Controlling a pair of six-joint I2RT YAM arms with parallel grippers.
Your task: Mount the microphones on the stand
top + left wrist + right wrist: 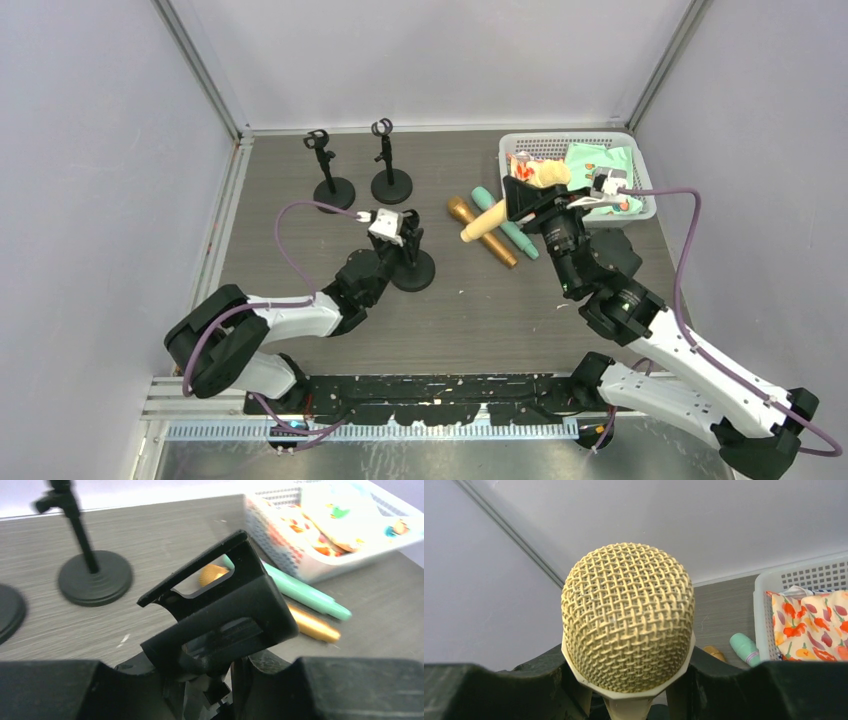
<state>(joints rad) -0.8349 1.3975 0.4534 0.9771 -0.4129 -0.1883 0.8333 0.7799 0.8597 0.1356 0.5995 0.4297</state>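
Left wrist view puts the left end effector [230, 680] closed on the neck of the near stand [412, 268], just under its clip [220, 605]. The clip is tilted, with its open slot turned toward the far right of the counter [480, 310]. This stand sits left of the counter's middle.

The right end effector [629, 680] is clamped on the cream-yellow microphone [628, 615] just below the mesh head, which faces the wrist camera. In the top view the handle points away from the fingers toward the held stand, above the two microphones lying mid-counter.

The golden-brown microphone [500, 250] and the mint-green microphone [520, 240] lie side by side, touching or nearly so. Two more stands [333, 190] [391, 183] wait empty near the far edge, left of centre. A basket [520, 145] of patterned cloth fills the far right corner.

The step in hand looks like the first attachment, with one arm steadying the stand and the other bringing a microphone. None is seated yet.

Next, the right arm should carry the free handle across to the clip and line it up with the slot. It can then press or slide the handle in while the left arm holds the stand against tipping. The grip near the head leaves a long handle free, so small errors in wrist angle will swing its tip wide.
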